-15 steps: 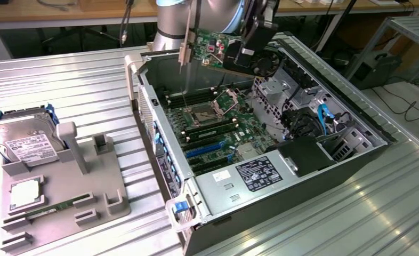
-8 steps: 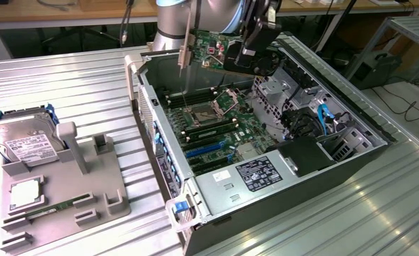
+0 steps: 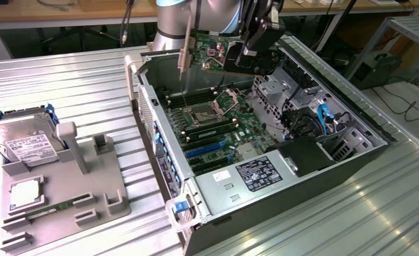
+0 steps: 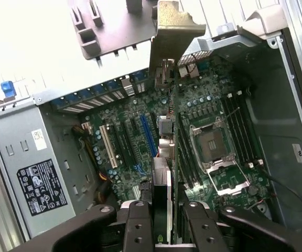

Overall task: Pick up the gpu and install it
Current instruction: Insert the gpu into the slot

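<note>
The black end effector [image 3: 247,57] pinches the thin, flat green circuit-board gpu [image 3: 211,49] with its silver metal bracket. It holds the gpu on edge in the air over the open black computer tower case [image 3: 152,106], clear of the green motherboard [image 3: 217,128] below. In the wrist view the gpu [image 4: 162,178] runs edge-on between the two fingers [image 4: 138,226]. At the exterior view's left, a silver hard drive with a white label [image 3: 24,143] stands in a grey moulded holder [image 3: 88,197] on the ribbed metal worktop [image 3: 74,80].

The gripper [image 3: 243,61], fingers clamped on the gpu [image 3: 209,49], holds it above the open computer case [image 3: 156,128].
</note>
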Controlling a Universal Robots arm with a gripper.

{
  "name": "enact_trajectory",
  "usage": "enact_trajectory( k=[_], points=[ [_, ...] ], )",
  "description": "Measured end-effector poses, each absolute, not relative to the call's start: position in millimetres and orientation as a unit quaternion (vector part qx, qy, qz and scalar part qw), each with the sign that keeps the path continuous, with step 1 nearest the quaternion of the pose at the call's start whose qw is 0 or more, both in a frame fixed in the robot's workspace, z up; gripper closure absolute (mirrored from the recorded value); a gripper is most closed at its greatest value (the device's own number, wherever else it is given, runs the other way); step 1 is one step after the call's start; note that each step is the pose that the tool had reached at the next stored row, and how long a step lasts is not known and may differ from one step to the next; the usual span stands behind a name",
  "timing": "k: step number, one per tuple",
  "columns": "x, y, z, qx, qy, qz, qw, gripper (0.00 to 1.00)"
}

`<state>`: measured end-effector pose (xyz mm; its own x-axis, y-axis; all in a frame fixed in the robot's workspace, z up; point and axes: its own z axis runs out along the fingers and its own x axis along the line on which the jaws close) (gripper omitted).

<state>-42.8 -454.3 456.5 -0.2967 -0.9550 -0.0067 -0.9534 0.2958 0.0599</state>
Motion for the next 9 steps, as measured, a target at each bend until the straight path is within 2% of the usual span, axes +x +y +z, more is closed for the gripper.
enact_trajectory(
  k=[9],
  points=[
    [-42.8, -454.5, 456.1, 0.633, -0.773, -0.025, 0.016, 0.73]
  ],
)
